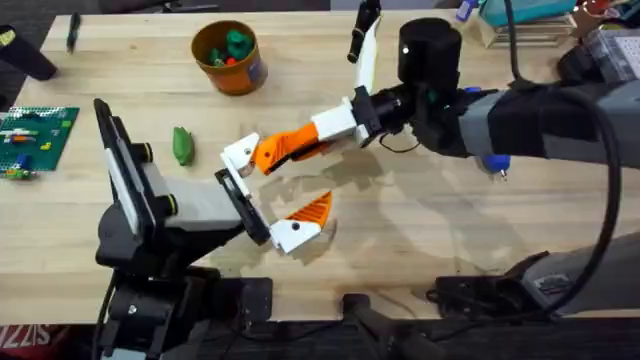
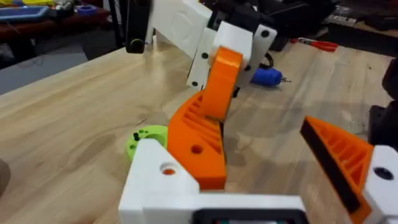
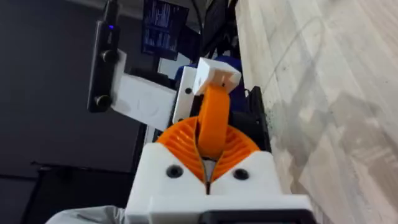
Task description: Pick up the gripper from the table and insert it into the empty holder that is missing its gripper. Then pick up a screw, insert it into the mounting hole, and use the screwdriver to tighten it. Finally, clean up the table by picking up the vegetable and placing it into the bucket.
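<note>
The pale wooden desk (image 1: 420, 230) carries everything, and from overhead the whole spread is plain. The left pincer (image 1: 268, 195) stands open above the desk's near middle, its fingers spread wide: one white finger block holder (image 1: 240, 152) at the far tip and one already bearing an orange ribbed pad near (image 1: 300, 222). The right pincer (image 1: 300, 147) reaches in from the right, closed on the small orange ribbed plastic gripper wedge (image 1: 285, 148), whose end touches that far holder.

The left wrist view shows the meeting closely (the overhead view gives no such detail): the wedge (image 2: 205, 127) lies against the holder (image 2: 163, 174). It also shows a bright green flat ring (image 2: 146, 138) on the desk behind.

Overhead, the small round orange bucket (image 1: 228, 58) stands far left of centre, the slim blue screwdriver (image 1: 495, 163) lies under the right arm, and the glossy green toy vegetable (image 1: 182, 145) lies on the desk left of the pincers.
</note>
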